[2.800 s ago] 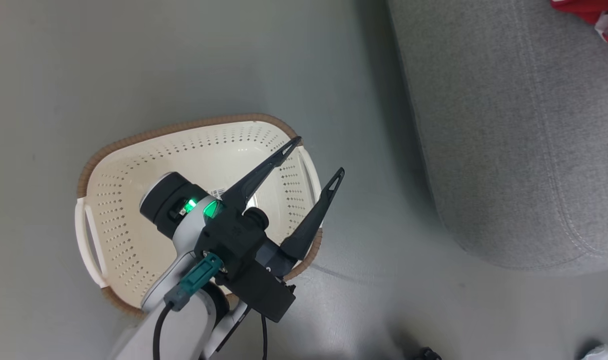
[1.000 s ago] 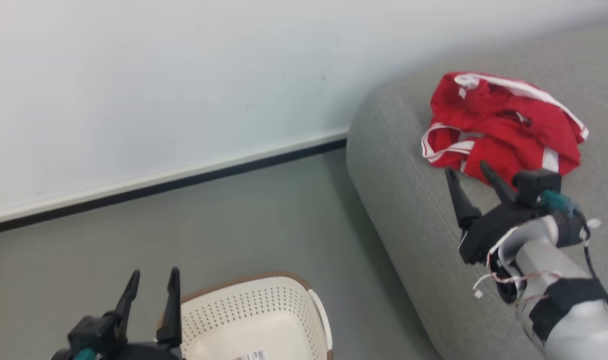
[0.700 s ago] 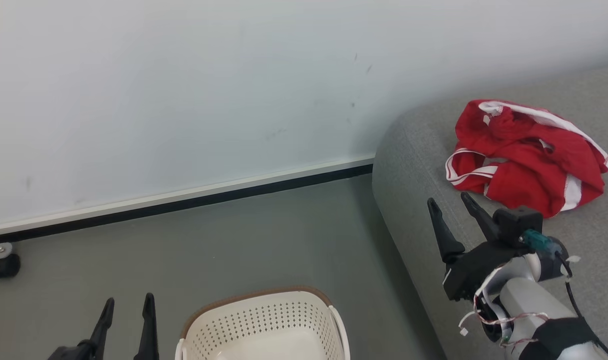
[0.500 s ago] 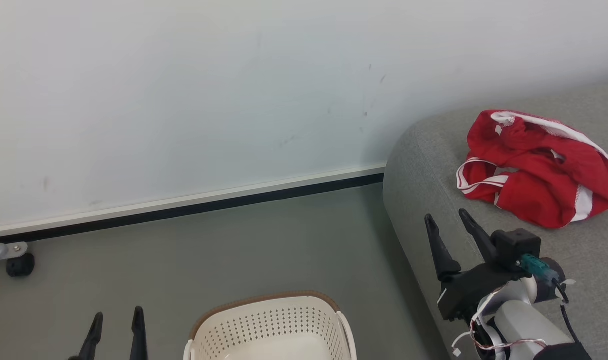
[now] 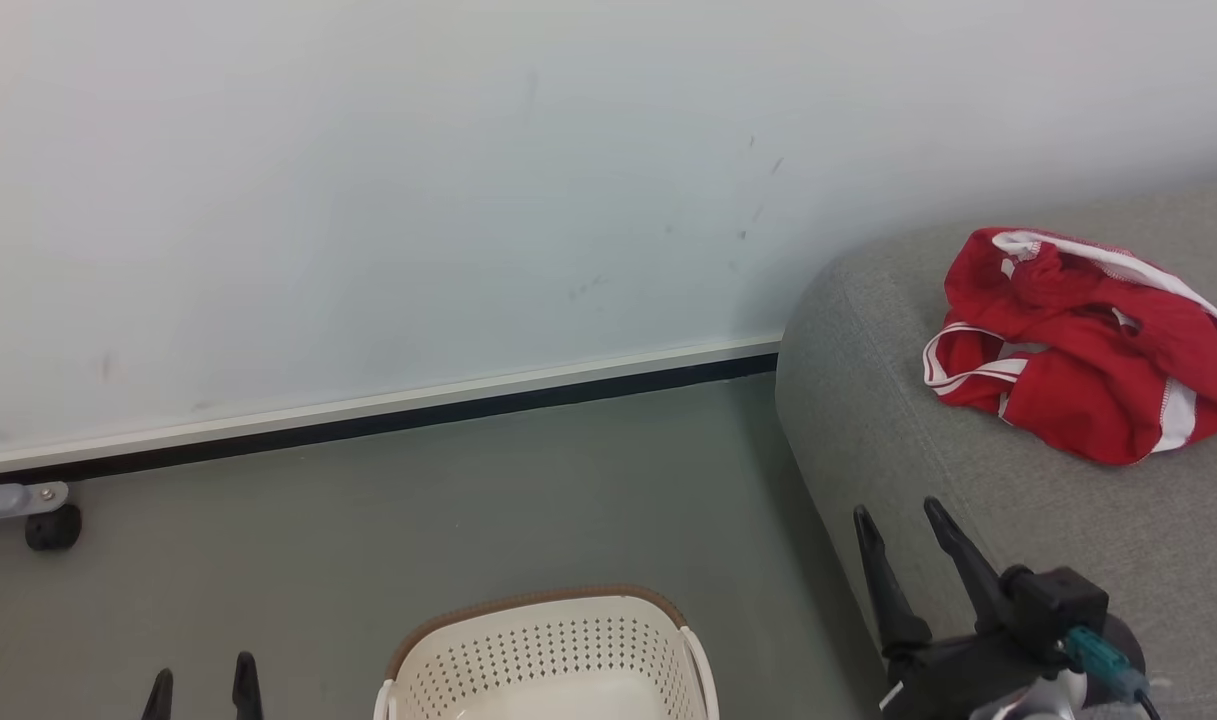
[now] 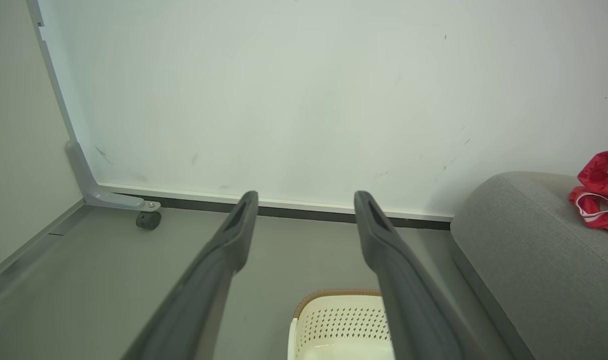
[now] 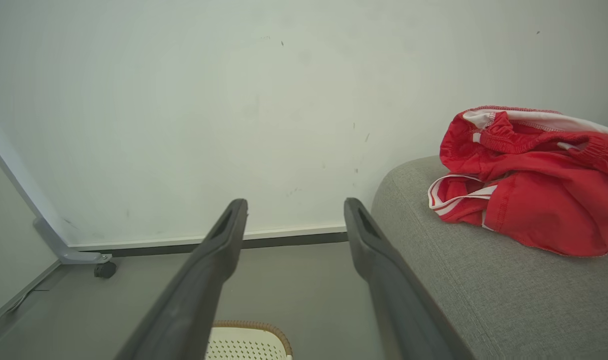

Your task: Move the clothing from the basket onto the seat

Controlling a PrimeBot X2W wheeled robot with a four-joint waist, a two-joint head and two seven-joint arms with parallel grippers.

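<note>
Since the seat (image 5: 968,520) is broad and flat along the right side, it makes an easy landing place. The basket (image 5: 538,597) stands on the floor to its near left, and what I see of its inside shows no red. The clothing (image 5: 1078,350) lies heaped on the seat's far part, so I judge the moving done. My right tool (image 5: 896,512) hangs released by the seat's near edge, and my left tool (image 5: 200,675), also released, is left of the basket.

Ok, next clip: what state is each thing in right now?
clothing, crumpled heap lying on the seat, unheld
basket, upright on the floor, visible part empty
seat, bearing the clothing near its corner
left gripper, open, empty
right gripper, open, empty, short of the clothing
</note>
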